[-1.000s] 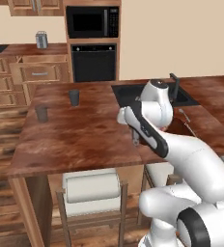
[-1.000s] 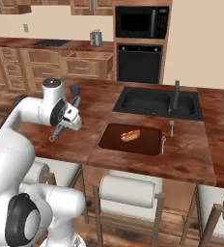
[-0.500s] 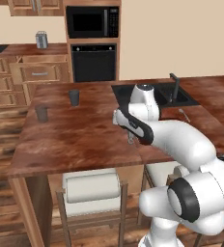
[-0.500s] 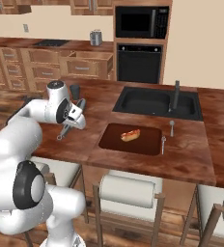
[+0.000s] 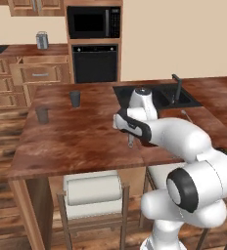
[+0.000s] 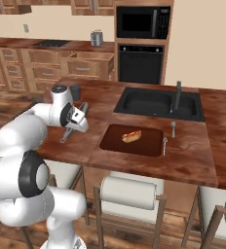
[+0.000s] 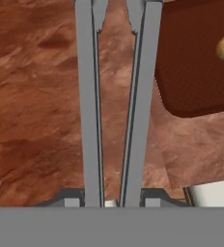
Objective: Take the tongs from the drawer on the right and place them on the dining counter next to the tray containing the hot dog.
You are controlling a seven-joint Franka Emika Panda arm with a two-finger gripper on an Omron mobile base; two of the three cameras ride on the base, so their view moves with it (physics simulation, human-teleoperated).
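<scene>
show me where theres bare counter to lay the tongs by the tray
Bare wood lies left of the tray, under the gripper holding the tongs, running to the two cups. It is crowded right of the tray: two utensils, then the sink behind.

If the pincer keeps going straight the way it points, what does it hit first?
Most likely the dining counter: the pincer aims its tongs down at bare wood left of the tray; depth is unclear.

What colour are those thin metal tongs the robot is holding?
Plain grey-silver; the slim metal tongs show best in the hand view, over the reddish-brown wood-grain counter.
</scene>
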